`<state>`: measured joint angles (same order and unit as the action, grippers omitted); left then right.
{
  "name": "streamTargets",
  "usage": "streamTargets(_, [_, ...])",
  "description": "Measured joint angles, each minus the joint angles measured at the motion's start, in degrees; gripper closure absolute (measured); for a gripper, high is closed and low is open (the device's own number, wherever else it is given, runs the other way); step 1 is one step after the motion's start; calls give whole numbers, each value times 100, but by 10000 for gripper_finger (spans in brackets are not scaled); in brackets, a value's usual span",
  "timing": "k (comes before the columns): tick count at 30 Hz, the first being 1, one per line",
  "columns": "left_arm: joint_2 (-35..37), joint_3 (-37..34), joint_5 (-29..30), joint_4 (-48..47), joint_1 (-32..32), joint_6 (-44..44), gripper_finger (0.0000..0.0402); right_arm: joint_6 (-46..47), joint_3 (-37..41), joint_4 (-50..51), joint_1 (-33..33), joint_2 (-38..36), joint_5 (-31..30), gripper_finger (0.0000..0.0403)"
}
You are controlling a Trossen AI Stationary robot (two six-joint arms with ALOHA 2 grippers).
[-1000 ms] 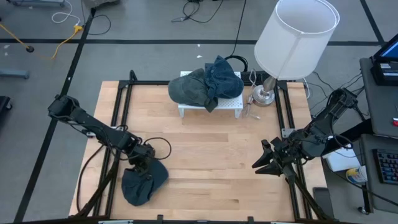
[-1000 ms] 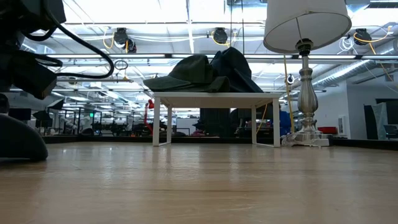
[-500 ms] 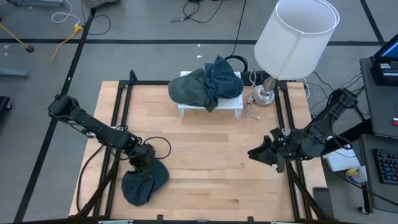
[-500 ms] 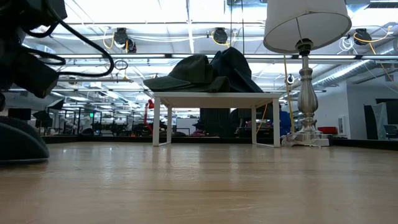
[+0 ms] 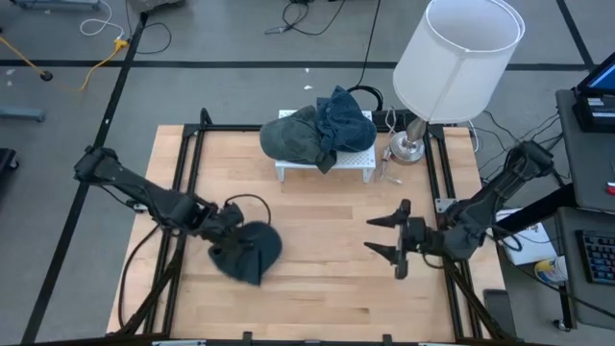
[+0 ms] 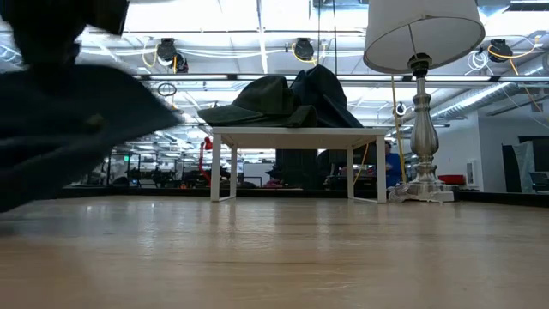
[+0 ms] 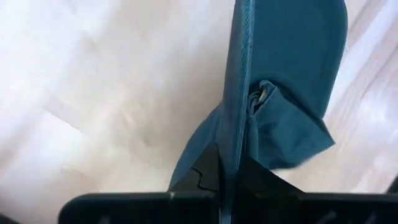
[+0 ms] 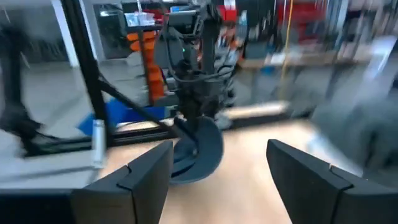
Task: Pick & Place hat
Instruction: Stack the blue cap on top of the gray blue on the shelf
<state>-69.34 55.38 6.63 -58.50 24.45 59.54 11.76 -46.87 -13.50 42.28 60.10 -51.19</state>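
A dark blue hat (image 5: 254, 252) hangs over the table's near left part, with my left gripper (image 5: 229, 229) shut on it. The low view shows it as a dark blur (image 6: 73, 129) above the tabletop. From the right wrist view the hat (image 8: 202, 149) hangs below the left arm. My right gripper (image 5: 383, 235) stands open over the table's right half, level, its fingers pointing toward the hat and holding nothing. A grey-green hat (image 5: 293, 136) and a blue cloth hat (image 5: 344, 120) lie on a small white stand (image 5: 360, 161) at the far edge. My left gripper pinches a stitched edge of the hat's cloth (image 7: 239, 134) between its two fingers. The fingers come slanting down from the table's left. The hat hangs bunched below and beyond the fingers, clear of the table. Whether they pinch one layer or several, I cannot tell.
A table lamp with a white shade (image 5: 458, 58) stands at the far right corner, beside the stand. Black frame rails (image 5: 187, 173) run along the table's left and right sides. Bare wood (image 5: 317, 221) lies between the two grippers.
My left gripper has risen and gone a little toward the table's right. The hat, which lay on the table, now hangs clear. My right gripper has gone toward the table's middle, rolled, and spread its fingers wider.
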Motion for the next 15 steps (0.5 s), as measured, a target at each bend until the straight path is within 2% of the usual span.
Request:
streamTargets(5, [-31, 1065, 1205, -786, 2, -317, 396, -2052, -123, -860, -245, 245, -173, 152])
streamTargets(10, [-289, 2105, 2424, -1306, 2, -783, 396, -3375, -671, -833, -441, 302, -576, 153])
streamTargets(15, [-793, 3113, 3593, -1463, -33, -1568, 396, -4073, -1633, -146, -640, 412, -776, 153])
